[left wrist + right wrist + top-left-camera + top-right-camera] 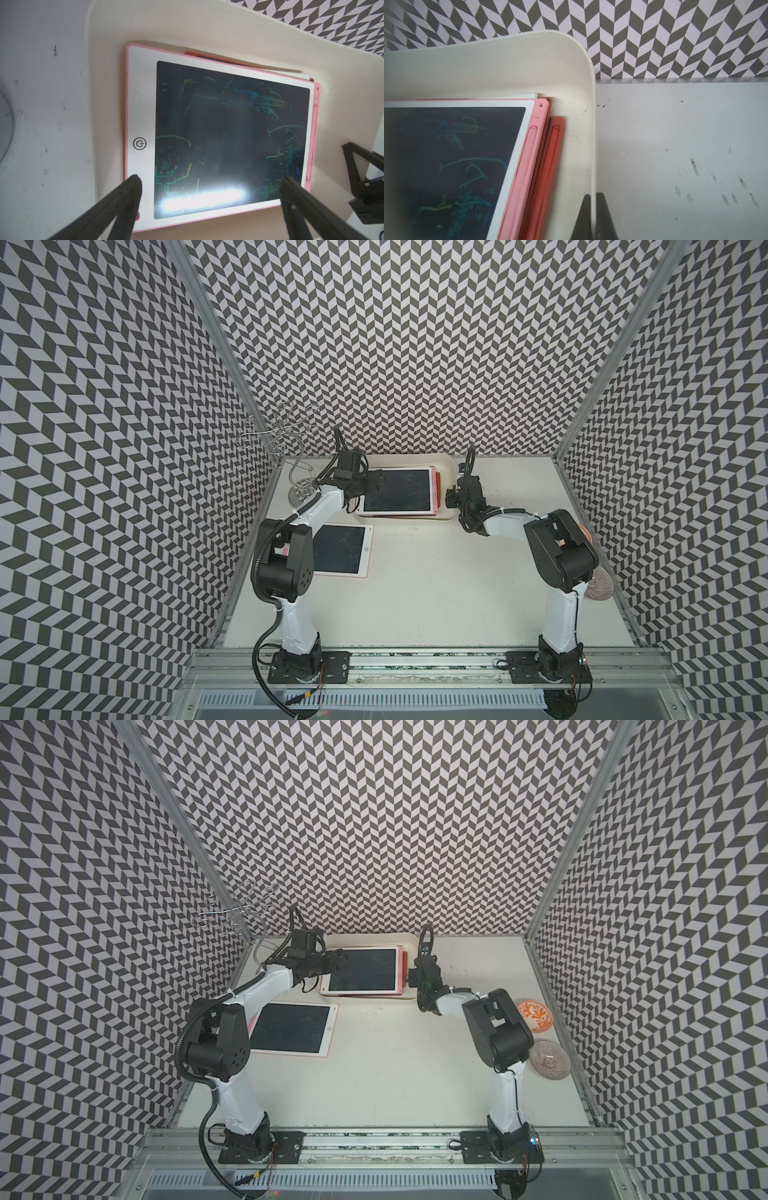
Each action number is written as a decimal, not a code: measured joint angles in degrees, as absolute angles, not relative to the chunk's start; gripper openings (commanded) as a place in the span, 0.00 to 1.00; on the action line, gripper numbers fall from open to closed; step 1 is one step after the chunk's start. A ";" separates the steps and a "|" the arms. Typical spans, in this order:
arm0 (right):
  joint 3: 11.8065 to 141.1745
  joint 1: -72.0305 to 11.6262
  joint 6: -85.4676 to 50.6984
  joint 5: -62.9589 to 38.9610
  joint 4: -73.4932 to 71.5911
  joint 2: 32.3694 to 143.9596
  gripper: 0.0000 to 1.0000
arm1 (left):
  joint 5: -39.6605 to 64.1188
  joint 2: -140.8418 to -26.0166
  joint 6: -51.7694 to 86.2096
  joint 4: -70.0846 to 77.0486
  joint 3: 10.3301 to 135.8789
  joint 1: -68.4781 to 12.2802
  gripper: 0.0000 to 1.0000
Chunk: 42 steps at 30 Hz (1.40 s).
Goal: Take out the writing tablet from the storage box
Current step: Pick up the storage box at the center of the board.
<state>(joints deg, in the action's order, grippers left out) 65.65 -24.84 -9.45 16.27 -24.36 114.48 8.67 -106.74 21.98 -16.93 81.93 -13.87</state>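
right gripper (pixel 593 196) pinches storage box (pixel 508 62); wrist-view only

Only an edge shows of the red-framed writing tablet (pixel 553 158) in the cream plastic storage box (pixel 571 68); how many lie beneath is unclear.

Black-and-white chevron walls (pixel 415 344) around a scuffed white tabletop (pixel 415 593).

- Your top views are bright and evenly lit; shadows on the counter (pixel 436 593) are soft.
- Left wrist view: white glare washes out part of the writing tablet (pixel 228 135) screen.
- Right wrist view: your right gripper (pixel 593 195) looks blurred at the frame edge.
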 measured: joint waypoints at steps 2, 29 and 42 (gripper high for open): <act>63.94 -25.04 -8.95 16.69 -29.02 114.45 0.00 | 8.67 -106.72 22.00 -16.97 81.93 -13.87 0.99; 62.46 -25.65 -9.96 19.44 -38.48 114.76 0.00 | 8.25 -109.30 21.91 -17.61 81.01 -13.87 0.99; 62.85 -25.65 -10.50 19.07 -36.27 115.22 0.00 | 9.76 -112.66 21.98 -16.19 81.03 -13.91 0.99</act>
